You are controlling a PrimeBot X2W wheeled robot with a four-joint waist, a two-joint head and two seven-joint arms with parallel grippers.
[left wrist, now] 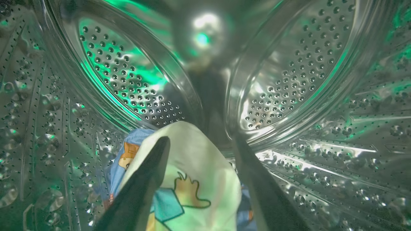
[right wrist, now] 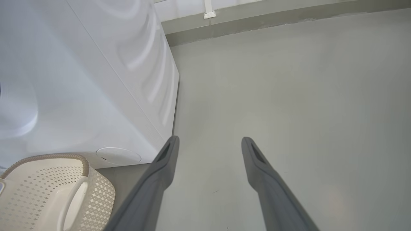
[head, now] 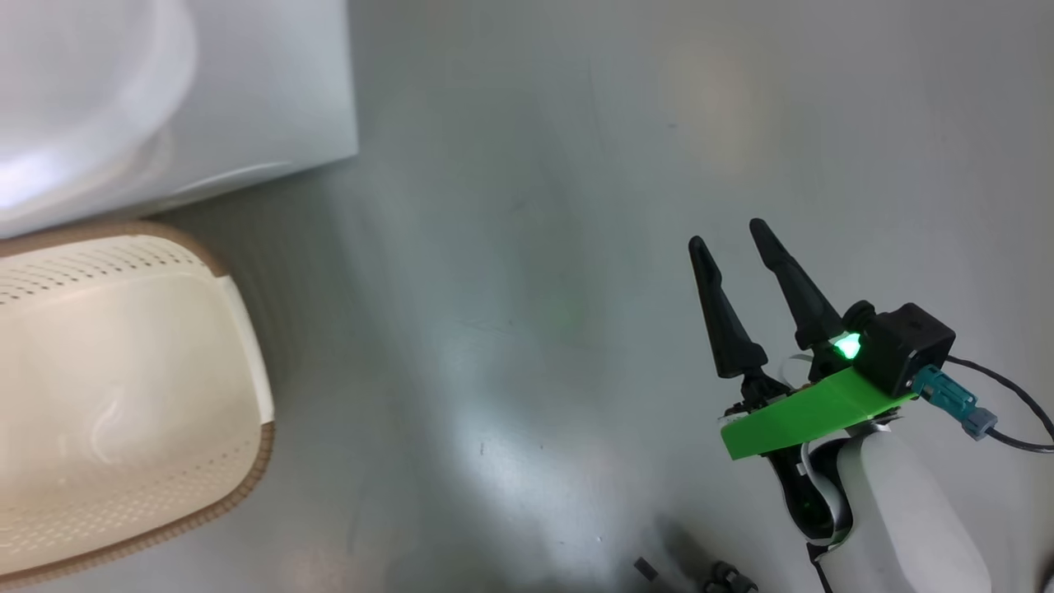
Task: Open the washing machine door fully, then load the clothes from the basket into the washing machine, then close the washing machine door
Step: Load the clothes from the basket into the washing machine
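My left gripper (left wrist: 200, 141) is inside the washing machine's steel perforated drum (left wrist: 298, 73) and stands open. The cream garment (left wrist: 199, 179) with its orange cartoon figure lies between the two fingers, and the light blue garment (left wrist: 128, 154) sits just behind it on the drum floor. The cream basket (head: 247, 486) stands on the floor in front of the white washing machine (head: 247, 99), with no clothes showing inside it. Over the bare floor to the basket's right, my right gripper (head: 727, 234) hangs open and holds nothing. The washing machine door is out of view.
Grey floor (head: 535, 247) stretches to the right of the machine and basket. In the right wrist view the machine's side panel (right wrist: 80, 80) and the basket's perforated wall (right wrist: 96, 195) sit left of my open gripper (right wrist: 210, 139). A wall skirting (right wrist: 273, 19) runs along the far edge.
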